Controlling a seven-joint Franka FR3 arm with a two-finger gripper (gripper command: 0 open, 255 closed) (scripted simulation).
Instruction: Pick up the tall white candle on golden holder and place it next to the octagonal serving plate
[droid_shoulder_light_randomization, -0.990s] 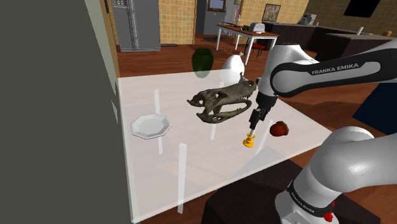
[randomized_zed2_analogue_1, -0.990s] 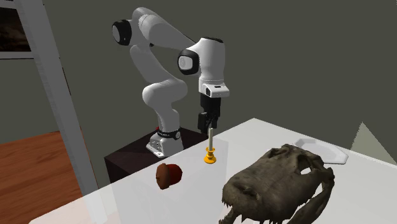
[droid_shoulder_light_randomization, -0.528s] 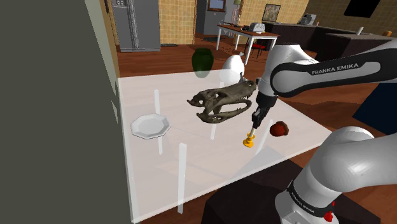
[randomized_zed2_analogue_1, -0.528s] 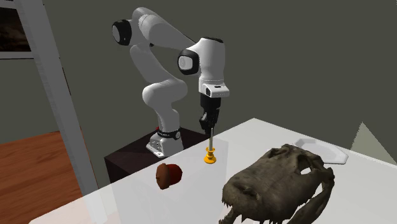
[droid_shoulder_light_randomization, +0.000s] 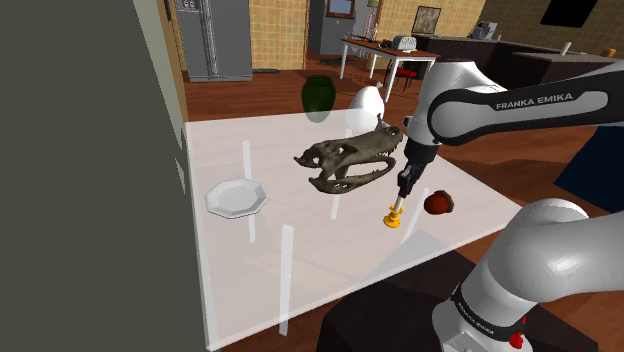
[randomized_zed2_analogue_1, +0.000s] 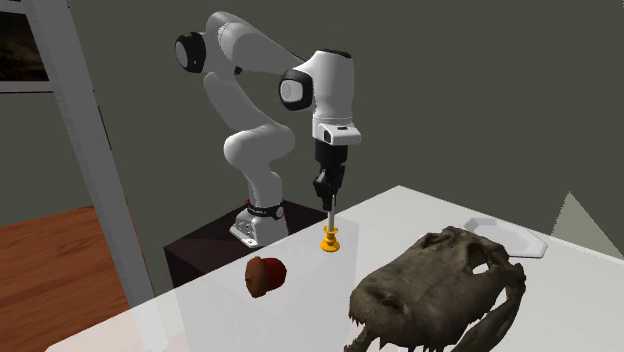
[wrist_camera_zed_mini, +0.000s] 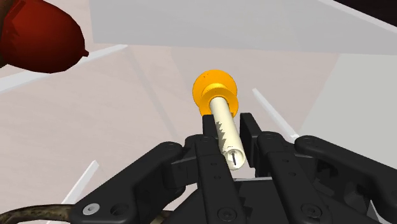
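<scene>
Translucent tabletop | slim cream candle, round golden holder | jaws clasp candle

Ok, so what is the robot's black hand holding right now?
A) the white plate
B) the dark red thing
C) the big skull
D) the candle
D: in the wrist view, the gripper has its two fingers clasped on the candle.
</scene>
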